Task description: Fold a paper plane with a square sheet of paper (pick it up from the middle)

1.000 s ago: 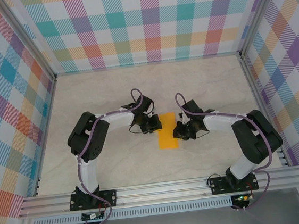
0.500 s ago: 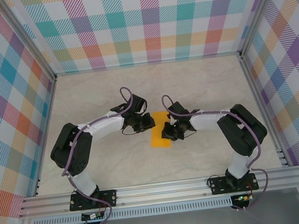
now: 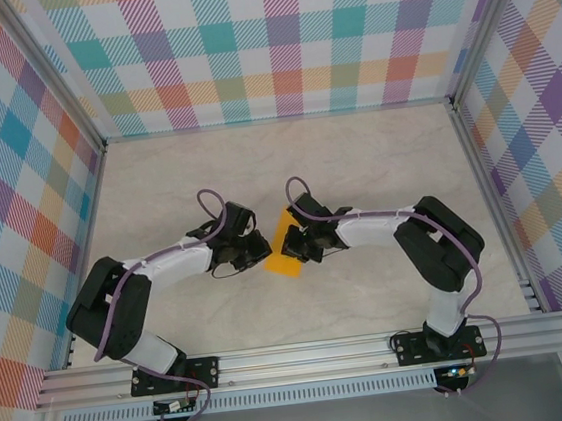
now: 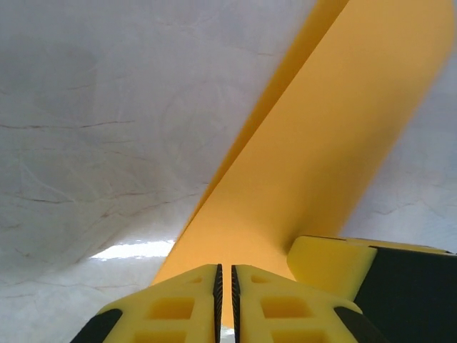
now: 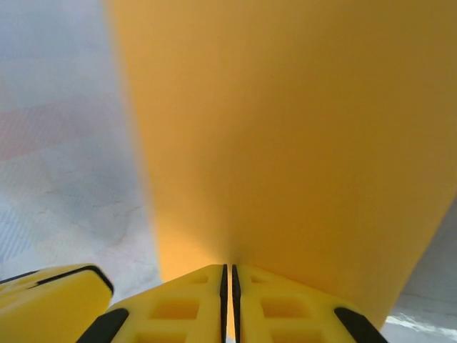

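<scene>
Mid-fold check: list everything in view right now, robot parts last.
sheet of paper: one, orange-yellow, folded, mid-table between the two grippers
table: one, pale marbled, beneath everything
walls: three, pastel plaid, at the left, far and right sides
frame rail: one, silver metal, near edge, carrying both arm bases
left gripper: one, black with yellow fingers, shut on the sheet's left side
right gripper: one, black with yellow fingers, shut on the sheet's right side
</scene>
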### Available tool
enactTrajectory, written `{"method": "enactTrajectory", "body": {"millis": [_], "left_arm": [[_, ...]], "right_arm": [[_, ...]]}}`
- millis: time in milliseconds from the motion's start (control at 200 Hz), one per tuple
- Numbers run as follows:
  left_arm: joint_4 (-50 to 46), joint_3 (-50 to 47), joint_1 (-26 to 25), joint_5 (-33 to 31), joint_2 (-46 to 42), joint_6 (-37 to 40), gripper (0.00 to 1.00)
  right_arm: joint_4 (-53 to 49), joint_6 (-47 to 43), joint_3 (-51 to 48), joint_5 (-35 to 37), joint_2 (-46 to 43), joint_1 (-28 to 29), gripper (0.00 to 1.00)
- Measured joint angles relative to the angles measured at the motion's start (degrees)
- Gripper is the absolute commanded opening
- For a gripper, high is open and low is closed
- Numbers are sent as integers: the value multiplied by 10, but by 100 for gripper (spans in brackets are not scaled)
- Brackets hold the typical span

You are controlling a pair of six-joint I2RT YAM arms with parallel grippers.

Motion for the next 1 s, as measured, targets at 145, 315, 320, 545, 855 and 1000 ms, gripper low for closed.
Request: {"method": "enactTrajectory", "body": {"millis": [145,315,320,545,855,1000], "left_arm": [[34,-5,-6,14,-27,-10,11],[59,-5,-26,24,-31,-23,9],[59,-5,-26,24,-31,-23,9],[57,9,-61,23,-19,-30,8],[57,50,-82,18,30,-30,7],[57,66,-87,20,73,-32,6]], "right_arm": [[5,-60,-6,-4,-53,-24,11],[31,-132,-50,-37,-84,-68,11],[31,-133,-51,-38,-84,-68,11],[51,-184,-62,-92,-54,-100,10],[66,-195,-55,-129,12,-106,9],[75,-196,-53,-137,19,-110,9]]}}
